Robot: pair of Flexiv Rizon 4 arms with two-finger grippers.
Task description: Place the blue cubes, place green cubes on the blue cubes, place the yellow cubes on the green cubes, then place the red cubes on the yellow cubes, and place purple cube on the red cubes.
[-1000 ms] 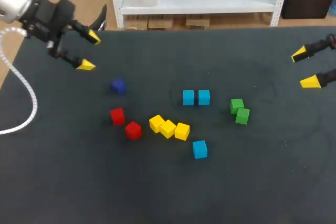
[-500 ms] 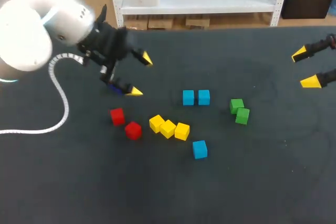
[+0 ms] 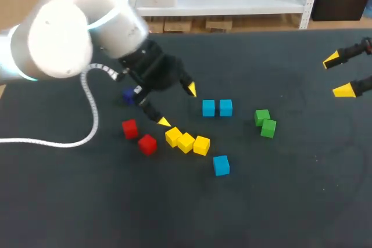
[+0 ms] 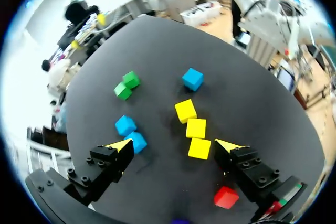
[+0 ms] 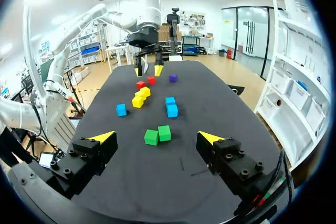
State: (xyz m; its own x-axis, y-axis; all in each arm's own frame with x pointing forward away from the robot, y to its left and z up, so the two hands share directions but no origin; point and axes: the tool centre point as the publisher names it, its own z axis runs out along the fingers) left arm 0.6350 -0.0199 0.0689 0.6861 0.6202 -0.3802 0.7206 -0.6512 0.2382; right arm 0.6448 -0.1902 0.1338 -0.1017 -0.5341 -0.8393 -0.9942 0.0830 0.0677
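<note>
With left claw (image 3: 178, 105) spread wide above the bench (image 3: 290, 201), aim past the yellow cubes (image 3: 186, 142) at the two blue cubes (image 3: 208, 108) sitting side by side. Come straight down over just one.

head: high behind the robot, looked down over the whole table (image 3: 302, 201) | left wrist: close above, faced down at yellow cubes (image 4: 195, 128) | right wrist: low, farther off, faced across toward left arm (image 5: 148, 11) | shared by all: yellow cubes, green cubes (image 3: 265, 123)
</note>
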